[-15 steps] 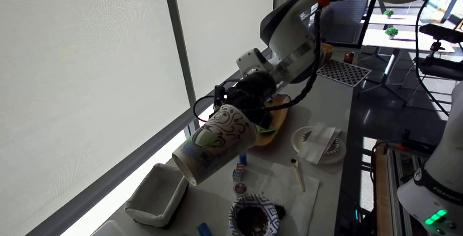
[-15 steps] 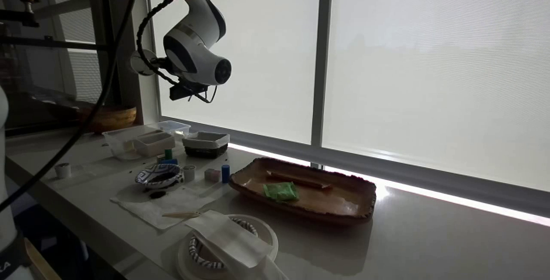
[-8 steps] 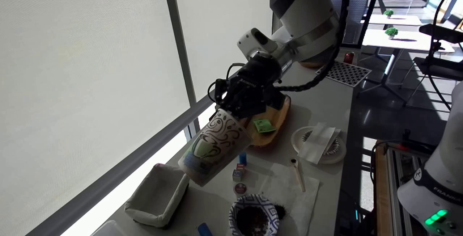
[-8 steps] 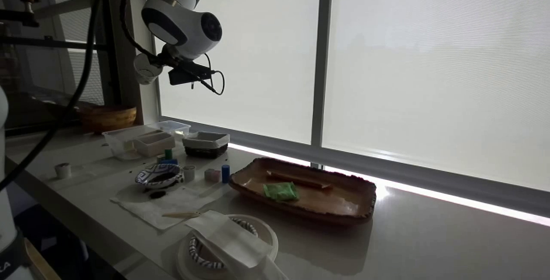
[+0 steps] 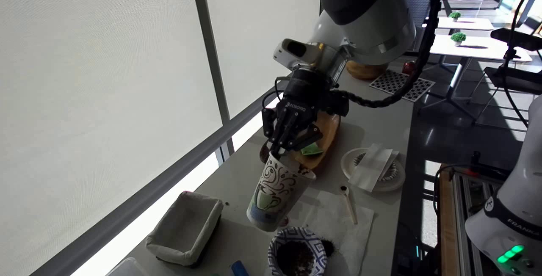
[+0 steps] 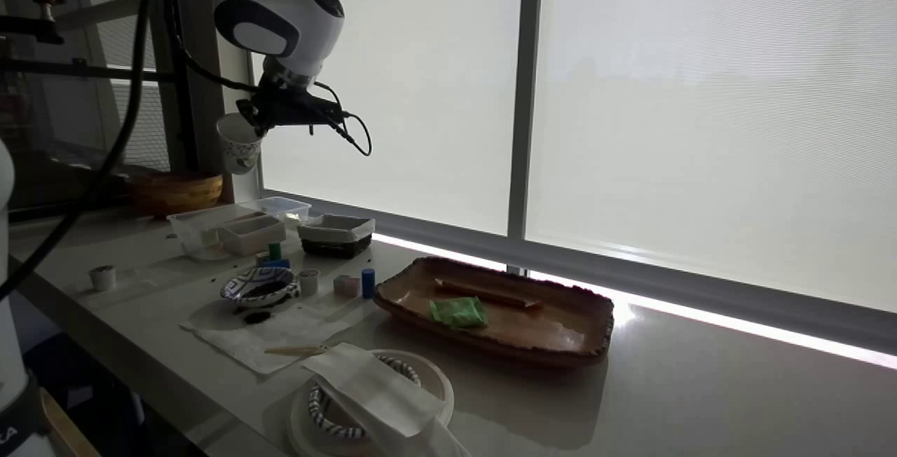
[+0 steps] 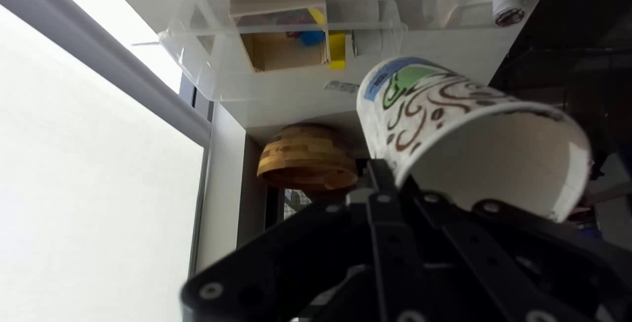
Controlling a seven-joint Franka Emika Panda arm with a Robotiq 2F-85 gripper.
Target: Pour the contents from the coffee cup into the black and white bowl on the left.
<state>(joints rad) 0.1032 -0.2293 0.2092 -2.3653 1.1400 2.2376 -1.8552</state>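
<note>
Swirl-printed paper coffee cup (image 5: 271, 197) hangs midair, well above the counter (image 5: 241, 242), tilted w/ its mouth on the upper side, its wall by the rim pinched b/w the jaws of the gripper (image 7: 396, 179). Lower down, the b&w patterned paper bowl (image 5: 298, 233) has dark granules (image 5: 292, 257) in it, & a dark spill (image 5: 327, 247) lies on the paper towel (image 5: 351, 242) just beside the bowl. Pour's prob. mostly done, judging by the bowl, but dark bits (image 5: 304, 170) show inside the cup's rim in an exterior view & its bottom is hidden, so more tipping may be needed, then presumably setting it down.
</note>
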